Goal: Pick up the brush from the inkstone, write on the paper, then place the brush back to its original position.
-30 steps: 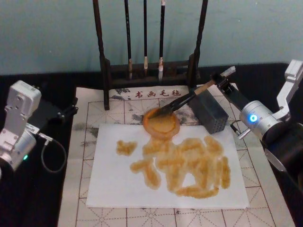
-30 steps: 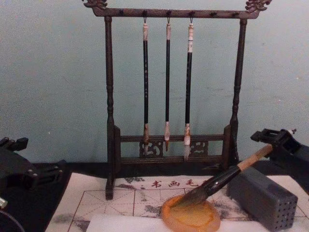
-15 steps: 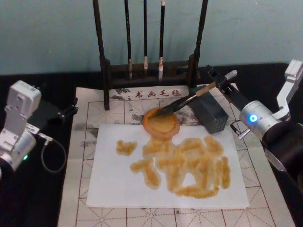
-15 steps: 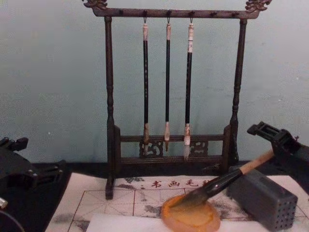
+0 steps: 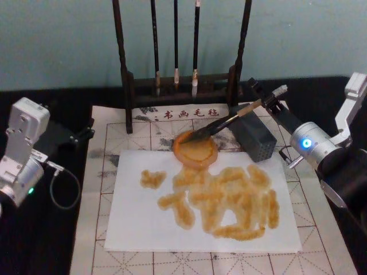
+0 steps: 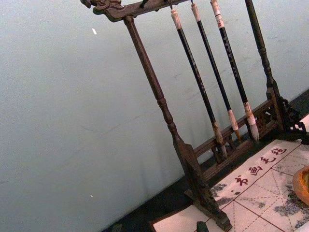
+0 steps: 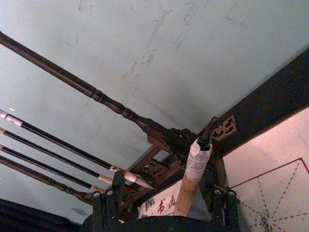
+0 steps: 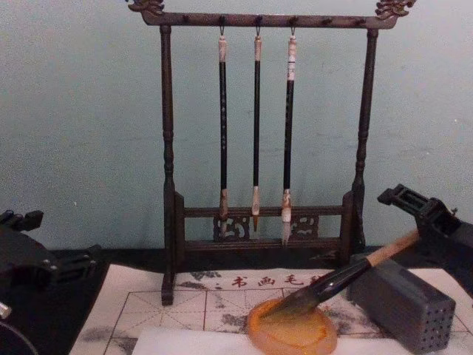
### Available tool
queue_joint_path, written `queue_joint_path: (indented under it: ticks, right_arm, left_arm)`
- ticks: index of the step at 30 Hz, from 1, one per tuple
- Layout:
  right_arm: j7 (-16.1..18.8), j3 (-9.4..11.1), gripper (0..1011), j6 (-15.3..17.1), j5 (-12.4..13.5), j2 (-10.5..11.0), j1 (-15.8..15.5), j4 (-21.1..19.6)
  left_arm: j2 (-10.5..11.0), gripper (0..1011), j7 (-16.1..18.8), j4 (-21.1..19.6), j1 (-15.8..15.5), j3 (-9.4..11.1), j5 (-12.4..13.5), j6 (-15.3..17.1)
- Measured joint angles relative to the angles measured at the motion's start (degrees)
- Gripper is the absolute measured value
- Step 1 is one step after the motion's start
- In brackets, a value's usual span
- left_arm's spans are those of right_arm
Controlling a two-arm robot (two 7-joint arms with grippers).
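A: Where is the left end effector (image 5: 85, 134)?
B: It sits low at the bench's left edge; it is spread wide.
A: The middle?
B: The brush (image 5: 221, 122) leans with its bristles in the inkstone (image 5: 195, 150), which is touching the paper's (image 5: 137, 223) far edge, ahead of the hanging rack (image 8: 264, 148).
A: The right?
B: The right end effector (image 5: 265, 93) is spread wide around the handle's end, above the grey block (image 5: 256, 137). The right wrist view shows the white cap (image 7: 198, 155) loose between the fingers (image 7: 219, 203).

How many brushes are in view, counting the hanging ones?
4: three thin brushes hang side by side on the rack; the thick brush rests tip-down in the inkstone.
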Motion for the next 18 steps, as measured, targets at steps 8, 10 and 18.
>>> queue_joint_path:
  ticks: [8,10,18]
  right_arm:
    - [-1.2,0.7,1000,0.0,0.2,0.6,-1.3,-1.3]
    - [-1.7,0.9,1000,0.0,0.3,1.1,-2.1,-2.4]
    - [-3.4,1.4,1000,0.4,1.4,4.0,-6.1,-8.1]
  left_arm:
    - [0.0,1001,0.0,0.0,0.0,0.0,0.0,0.0]
    - [0.0,1001,0.0,0.0,0.0,0.0,0.0,0.0]
    - [0.0,1001,0.0,0.0,0.0,0.0,0.0,0.0]
